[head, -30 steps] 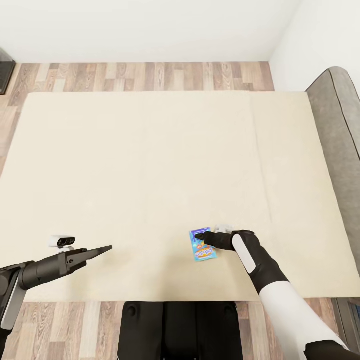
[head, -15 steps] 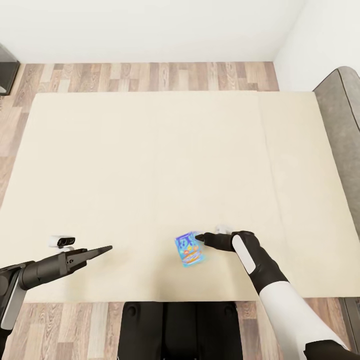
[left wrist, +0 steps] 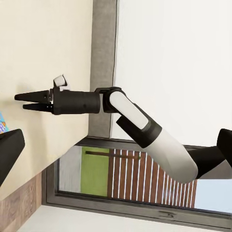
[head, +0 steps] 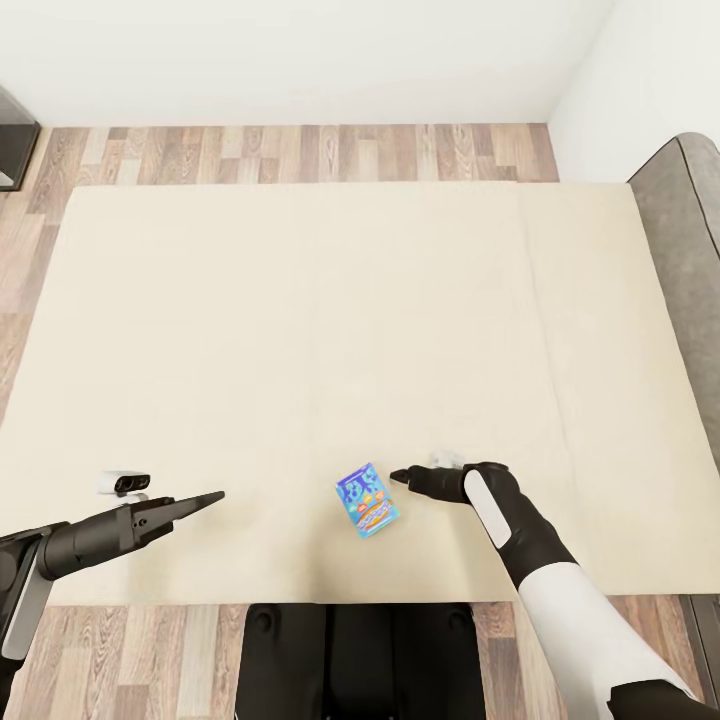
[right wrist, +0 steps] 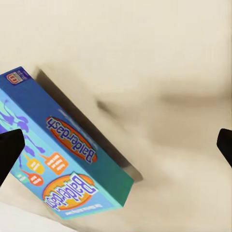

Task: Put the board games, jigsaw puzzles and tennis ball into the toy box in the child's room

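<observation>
Evidently free of any grip, the small blue board game (head: 367, 506) lies flat on the bed (head: 300, 300) near its front edge, just beside the right claw (head: 400, 476) but apart from it. That claw reads as released: in the right wrist view the box (right wrist: 58, 159) sits between widely spread fingertips (right wrist: 9, 152) without touching them. The right arm reaches low and forward over the mattress, claw pointing sideways toward the box, seemingly placed for a grasp. The left claw (head: 212, 497) hovers well apart over the bed's near left; its tips are spread wide apart.
</observation>
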Robot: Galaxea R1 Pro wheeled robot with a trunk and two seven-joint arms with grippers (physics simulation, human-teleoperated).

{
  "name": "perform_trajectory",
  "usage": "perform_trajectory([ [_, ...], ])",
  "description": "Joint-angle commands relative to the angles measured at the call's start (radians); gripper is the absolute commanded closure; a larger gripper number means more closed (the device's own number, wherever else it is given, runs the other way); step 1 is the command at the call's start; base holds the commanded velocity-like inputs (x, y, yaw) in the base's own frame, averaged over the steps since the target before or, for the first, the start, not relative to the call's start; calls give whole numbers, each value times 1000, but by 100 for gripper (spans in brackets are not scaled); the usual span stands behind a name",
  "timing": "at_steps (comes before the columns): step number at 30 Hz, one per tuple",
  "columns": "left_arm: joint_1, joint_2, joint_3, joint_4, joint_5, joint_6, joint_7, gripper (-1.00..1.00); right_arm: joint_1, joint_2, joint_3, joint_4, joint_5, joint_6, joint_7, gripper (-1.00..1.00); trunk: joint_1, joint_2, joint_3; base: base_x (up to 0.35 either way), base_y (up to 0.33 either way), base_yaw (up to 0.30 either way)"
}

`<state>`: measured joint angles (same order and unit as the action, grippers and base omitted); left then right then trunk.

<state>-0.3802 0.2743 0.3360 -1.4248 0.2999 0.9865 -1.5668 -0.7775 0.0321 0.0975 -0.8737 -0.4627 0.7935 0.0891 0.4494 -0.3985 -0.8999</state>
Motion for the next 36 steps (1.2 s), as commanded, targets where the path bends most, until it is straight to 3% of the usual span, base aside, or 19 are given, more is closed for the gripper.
perform_trajectory([
  [1,0,0,0,0,-1,11,-4,-100,0,0,-1,2,7,4,6,-100,1,-2,-1,0,0,0],
  [15,0,0,0,0,0,11,-4,-100,0,2,-2,28,1,13,22,-100,1,-2,-1,0,0,0],
  [24,0,0,0,0,0,11,-4,-100,0,9,1,33,2,15,85,-100,1,-2,-1,0,0,0],
  [36,0,0,0,0,-1,11,-4,-100,0,17,2,33,6,6,98,-100,1,-2,-1,0,0,0],
])
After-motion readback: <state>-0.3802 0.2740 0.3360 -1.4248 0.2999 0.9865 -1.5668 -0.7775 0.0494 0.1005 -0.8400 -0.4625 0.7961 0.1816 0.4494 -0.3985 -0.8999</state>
